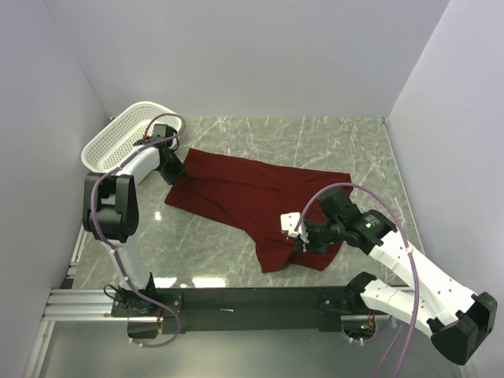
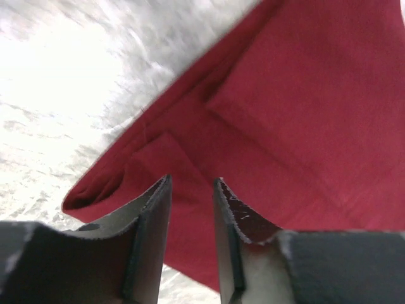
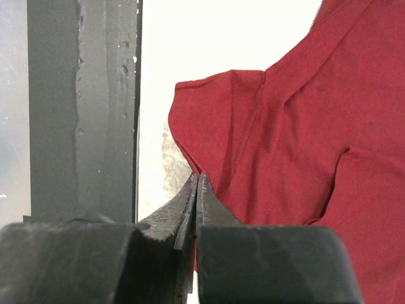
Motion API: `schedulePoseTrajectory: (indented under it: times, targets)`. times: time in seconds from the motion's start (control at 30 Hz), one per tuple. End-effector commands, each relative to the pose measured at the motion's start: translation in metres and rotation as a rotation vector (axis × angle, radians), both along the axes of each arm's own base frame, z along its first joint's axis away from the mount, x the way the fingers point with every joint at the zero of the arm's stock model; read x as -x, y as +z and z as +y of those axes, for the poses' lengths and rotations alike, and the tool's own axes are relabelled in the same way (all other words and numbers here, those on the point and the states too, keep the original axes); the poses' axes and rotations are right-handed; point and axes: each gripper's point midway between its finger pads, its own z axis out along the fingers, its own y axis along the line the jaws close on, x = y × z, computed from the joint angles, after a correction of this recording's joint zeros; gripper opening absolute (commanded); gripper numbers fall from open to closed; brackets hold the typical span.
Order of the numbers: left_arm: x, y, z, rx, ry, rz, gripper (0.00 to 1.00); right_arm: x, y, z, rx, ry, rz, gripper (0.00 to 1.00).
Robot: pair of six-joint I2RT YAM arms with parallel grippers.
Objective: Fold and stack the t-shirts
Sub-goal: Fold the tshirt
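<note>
On the table (image 1: 339,142): one dark red t-shirt (image 1: 252,201) lies on the grey marbled top. Its closest corner is just beside the white perforated basket (image 1: 118,140), and the cloth runs away from the basket toward the near right.
basket: sits in the far left corner against the side wall and does not touch the shirt.
shirt shape: flat but uneven, narrow at the end beside the basket and spread into a broader lobe at the end farthest from it. The left wrist view shows overlapping layers with straight folded edges.
left gripper (image 1: 175,169): just beside the basket's right end, low over the shirt corner closest to the basket. Its fingers (image 2: 152,215) stand apart with a clear gap, red cloth shows beneath that gap, and nothing is clamped.
right gripper (image 1: 302,242): well apart from the basket, at the shirt lobe farthest from it. Its fingers (image 3: 171,221) are pressed together with no gap. A sleeve-like edge of the cloth runs straight into the closed tips, so the shirt looks pinched there.
rail (image 1: 252,299): a dark frame bar runs along the table's near edge, well apart from the basket. In the right wrist view it stands just beside the closed fingers, on the side away from the cloth.
</note>
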Motion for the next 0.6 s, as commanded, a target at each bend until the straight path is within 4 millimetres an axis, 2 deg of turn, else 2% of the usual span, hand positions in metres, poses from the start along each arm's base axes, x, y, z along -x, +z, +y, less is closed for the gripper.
schedulePoseTrajectory:
  times: [0.0, 0.17, 0.4, 0.57]
  targets:
    - [-0.009, 0.004, 0.015, -0.069, 0.122, 0.019, 0.36, -0.004, 0.014, 0.007, -0.049, 0.006, -0.031, 0.00]
    - [0.002, -0.011, 0.016, -0.098, 0.152, 0.074, 0.35, -0.005, 0.013, 0.006, -0.052, 0.001, -0.033, 0.00]
    - [-0.005, -0.019, 0.004, -0.071, 0.140, 0.088, 0.35, -0.006, 0.014, 0.005, -0.051, -0.002, -0.031, 0.00]
    - [-0.003, -0.022, 0.006, -0.093, 0.138, 0.108, 0.35, -0.006, 0.015, 0.005, -0.055, -0.008, -0.037, 0.00]
